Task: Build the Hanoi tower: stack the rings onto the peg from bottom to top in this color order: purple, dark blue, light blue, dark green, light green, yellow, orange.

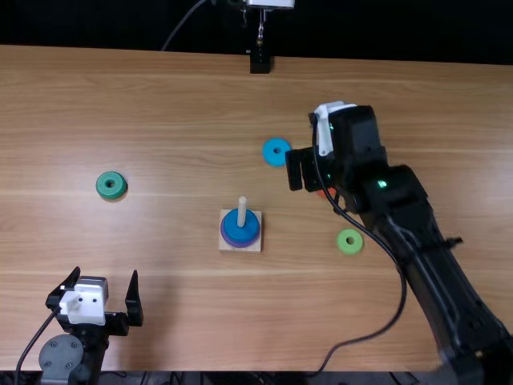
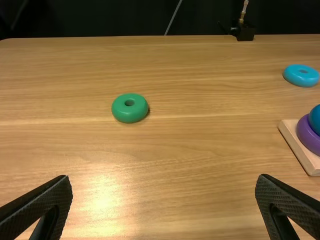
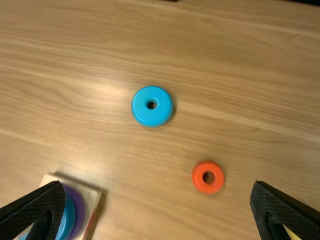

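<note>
Right claw hangs over the table, to the far side of the middle, its fingers spread wide with nothing pinched between them; the light blue ring lies flat on the wood just beside that claw, on the side toward the table's left edge, touching neither finger; from the right wrist view, too, it sits apart from both fingers.

Orange ring lies under the right claw, partly covered by it in the top view; the light green ring is flat on the wood nearer the near edge, beside the right arm; a bit of something yellow peeks past one finger in the right wrist view, too little to tell its shape.

Near the middle of the table stands the board with its upright peg; the purple ring is at the bottom of it, the dark blue ring directly on top, and the peg's tip rises above them.

Left claw is by the near left corner, fingers well parted, holding nothing; the dark green ring lies beyond it, toward the left edge, well apart from both fingers.
</note>
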Robot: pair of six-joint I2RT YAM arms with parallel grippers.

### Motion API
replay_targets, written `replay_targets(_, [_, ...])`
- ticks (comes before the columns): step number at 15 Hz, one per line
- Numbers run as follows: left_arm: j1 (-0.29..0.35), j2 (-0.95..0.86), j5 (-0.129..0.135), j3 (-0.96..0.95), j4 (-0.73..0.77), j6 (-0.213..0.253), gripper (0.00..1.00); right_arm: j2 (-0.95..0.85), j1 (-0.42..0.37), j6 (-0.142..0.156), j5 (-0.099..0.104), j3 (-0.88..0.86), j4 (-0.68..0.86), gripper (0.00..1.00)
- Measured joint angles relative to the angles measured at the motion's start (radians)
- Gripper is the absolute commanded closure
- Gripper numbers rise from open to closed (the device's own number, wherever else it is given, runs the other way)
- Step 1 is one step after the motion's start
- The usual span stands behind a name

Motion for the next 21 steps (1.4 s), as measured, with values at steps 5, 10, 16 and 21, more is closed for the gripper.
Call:
replay_targets(5, [0.000, 0.000, 0.000, 0.000, 0.000, 0.000, 0.00, 0.293, 0.000, 0.010, 0.000, 0.180, 0.000, 0.00])
replay_targets(10, [0.000, 0.000, 0.000, 0.000, 0.000, 0.000, 0.00, 0.448, 0.016, 0.010, 0.000, 0.280, -0.001, 0.00])
replay_targets(16, [0.000, -0.002, 0.000, 0.000, 0.000, 0.000, 0.00, 0.563, 0.025, 0.010, 0.000, 0.363, -0.002, 0.00])
replay_targets(21, [0.000, -0.003, 0.000, 0.000, 0.000, 0.000, 0.00, 0.629, 0.025, 0.010, 0.000, 0.423, -0.007, 0.00])
